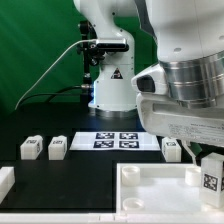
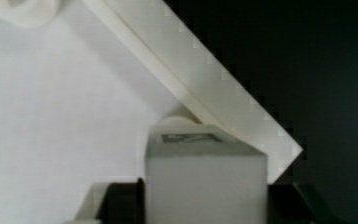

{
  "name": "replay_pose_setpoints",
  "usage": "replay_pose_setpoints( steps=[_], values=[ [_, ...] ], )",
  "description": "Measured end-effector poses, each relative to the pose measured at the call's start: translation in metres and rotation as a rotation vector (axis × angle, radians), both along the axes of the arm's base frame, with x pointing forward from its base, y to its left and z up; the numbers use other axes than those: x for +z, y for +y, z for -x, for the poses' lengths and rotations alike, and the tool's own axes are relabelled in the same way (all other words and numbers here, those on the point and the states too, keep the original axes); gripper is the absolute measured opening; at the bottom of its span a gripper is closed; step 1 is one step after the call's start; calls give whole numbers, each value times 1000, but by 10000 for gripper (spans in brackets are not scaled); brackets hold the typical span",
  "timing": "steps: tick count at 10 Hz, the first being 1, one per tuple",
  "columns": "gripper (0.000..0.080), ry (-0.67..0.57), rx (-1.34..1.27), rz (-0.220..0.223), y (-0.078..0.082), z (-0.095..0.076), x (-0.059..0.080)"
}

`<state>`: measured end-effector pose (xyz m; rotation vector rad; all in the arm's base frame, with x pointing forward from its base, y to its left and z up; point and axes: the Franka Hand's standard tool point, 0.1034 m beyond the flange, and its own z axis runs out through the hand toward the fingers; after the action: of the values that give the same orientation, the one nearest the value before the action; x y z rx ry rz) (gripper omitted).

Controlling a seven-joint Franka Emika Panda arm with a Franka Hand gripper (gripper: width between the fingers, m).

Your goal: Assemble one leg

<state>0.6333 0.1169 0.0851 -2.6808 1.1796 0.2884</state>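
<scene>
My gripper [image 2: 206, 208] is shut on a white leg [image 2: 206, 165], with a black finger [image 2: 123, 202] against each side of it. In the exterior view the gripper [image 1: 203, 158] holds this leg [image 1: 211, 176], tag mark facing the camera, upright over the right part of the large white tray-like part [image 1: 150, 196]. In the wrist view the tray-like part's flat face [image 2: 69, 120] and a raised rim [image 2: 211, 80] lie below the leg. Whether the leg touches the tray-like part I cannot tell.
Two loose legs [image 1: 30, 148] [image 1: 57, 147] lie on the black table at the exterior view's left, and a third [image 1: 171, 148] lies right of the marker board [image 1: 118, 139]. Another white part [image 1: 5, 182] shows at the left edge. The robot base [image 1: 108, 85] stands behind.
</scene>
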Motion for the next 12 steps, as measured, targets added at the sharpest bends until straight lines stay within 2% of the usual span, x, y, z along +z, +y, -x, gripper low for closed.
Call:
replay_pose_setpoints(
  steps=[3, 4, 5, 8, 9, 10, 12],
  values=[
    [299, 66, -240, 22, 4, 1, 0],
    [299, 78, -328, 19, 4, -1, 0],
    [297, 79, -509, -4, 0, -1, -2],
    [320, 65, -505, -18, 1, 4, -2],
    [495, 56, -474, -20, 1, 5, -3],
    [617, 56, -472, -20, 2, 5, -3],
    [642, -7, -95, 21, 8, 7, 1]
  ],
)
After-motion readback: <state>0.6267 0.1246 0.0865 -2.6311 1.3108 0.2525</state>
